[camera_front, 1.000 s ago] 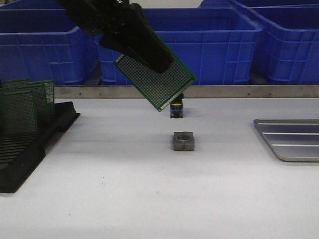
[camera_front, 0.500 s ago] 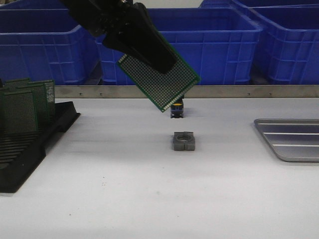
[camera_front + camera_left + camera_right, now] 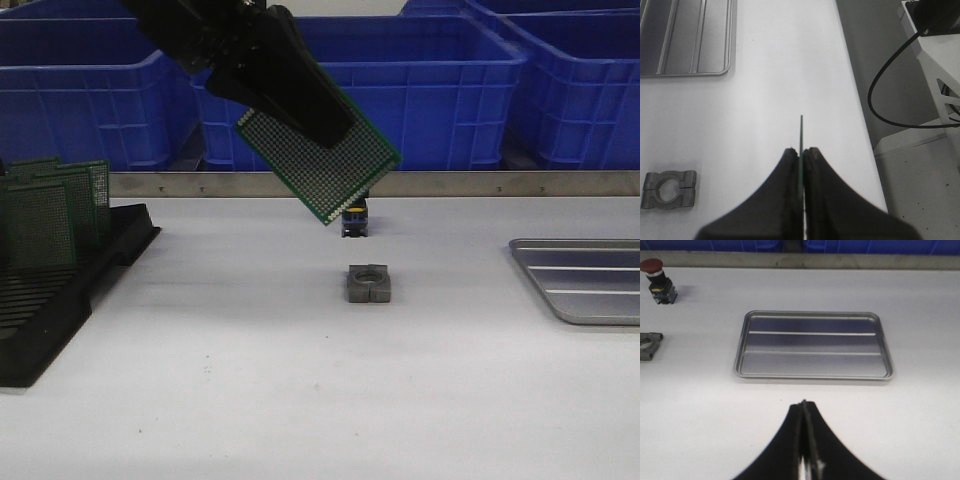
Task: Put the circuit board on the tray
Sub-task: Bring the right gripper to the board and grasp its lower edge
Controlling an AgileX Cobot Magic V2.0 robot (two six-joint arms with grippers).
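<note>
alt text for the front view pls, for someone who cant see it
The left gripper holds a green circuit board tilted in the air above a white table. An empty metal tray lies at the right edge, a black rack of boards at the left.

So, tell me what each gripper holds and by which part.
Left gripper pinches the circuit board by its upper edge; right gripper holds nothing.
</note>
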